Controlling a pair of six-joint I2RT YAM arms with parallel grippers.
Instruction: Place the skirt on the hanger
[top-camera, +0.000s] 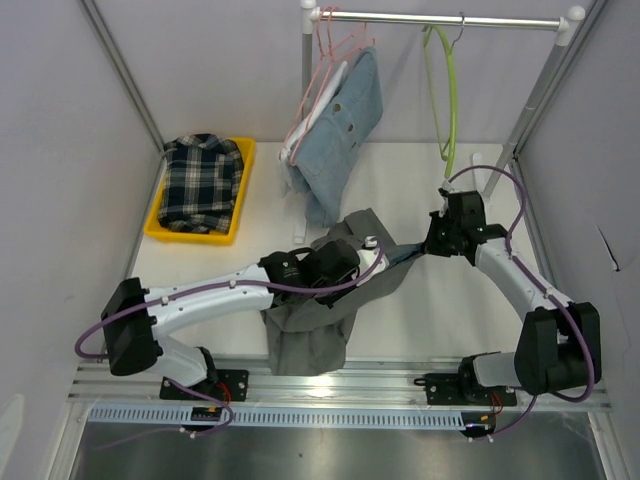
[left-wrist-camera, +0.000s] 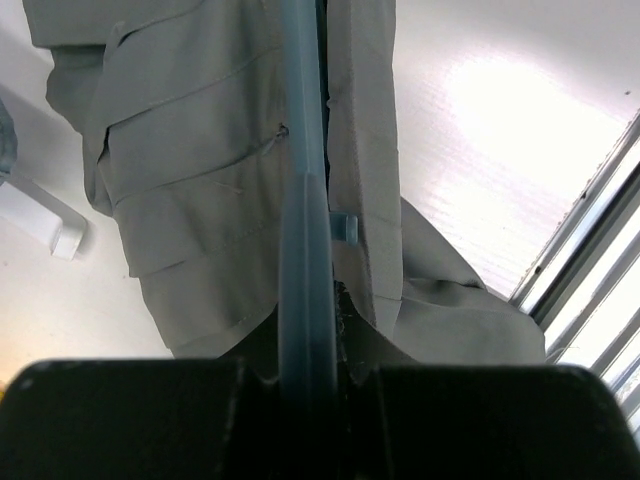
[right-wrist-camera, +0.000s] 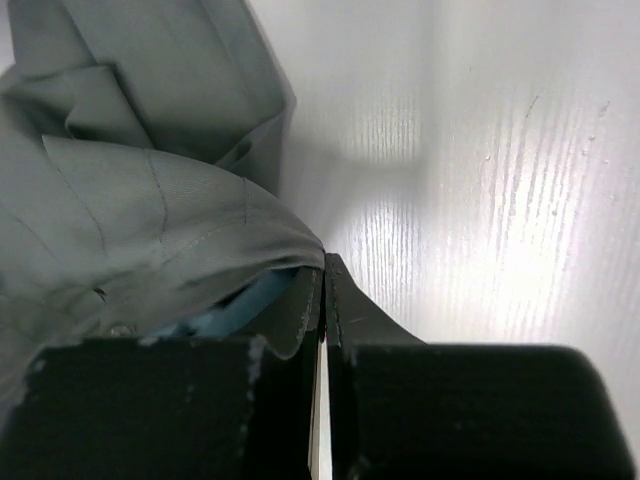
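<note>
The grey skirt (top-camera: 310, 335) is held up above the middle of the table and hangs down toward its near edge. My left gripper (top-camera: 352, 262) is over it, shut on a blue hanger (left-wrist-camera: 303, 150) whose bar runs up between the jaws, with skirt cloth (left-wrist-camera: 190, 150) draped on both sides. My right gripper (top-camera: 432, 243) is at the skirt's right end. In the right wrist view its fingers (right-wrist-camera: 323, 275) are pressed together on the skirt's edge (right-wrist-camera: 150, 200), with a bit of blue hanger (right-wrist-camera: 235, 305) showing under the cloth.
A yellow bin (top-camera: 240, 200) holding a plaid shirt (top-camera: 203, 180) stands at the back left. A clothes rail (top-camera: 440, 18) at the back carries pink hangers (top-camera: 335, 45) with a denim garment (top-camera: 340, 130) and a green hanger (top-camera: 445, 90).
</note>
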